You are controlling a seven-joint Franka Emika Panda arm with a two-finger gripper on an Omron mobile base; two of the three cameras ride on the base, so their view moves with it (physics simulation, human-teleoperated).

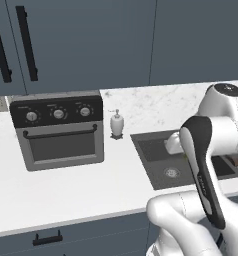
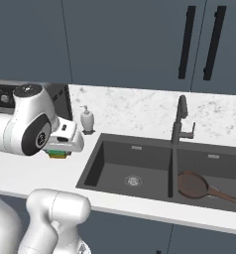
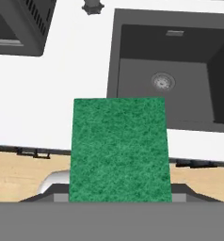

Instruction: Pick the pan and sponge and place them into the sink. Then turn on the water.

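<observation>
Hand [image 2: 58, 152]: clamped on the sponge, fingertips showing at either side of it.
Sponge [image 3: 119, 149]: held above the tabletop [image 2: 30, 171], left of the sink [image 2: 140, 171]; its yellow layer barely shows.
Pan [image 2: 192, 184]: lies in the right basin, handle pointing right.
Faucet [image 2: 179, 121]: upright behind the divider.

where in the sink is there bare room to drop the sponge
The left basin of the sink is bare around its drain. The right basin is crowded by the pan, its handle running right. The gripper holds the sponge over the counter left of the sink.
</observation>
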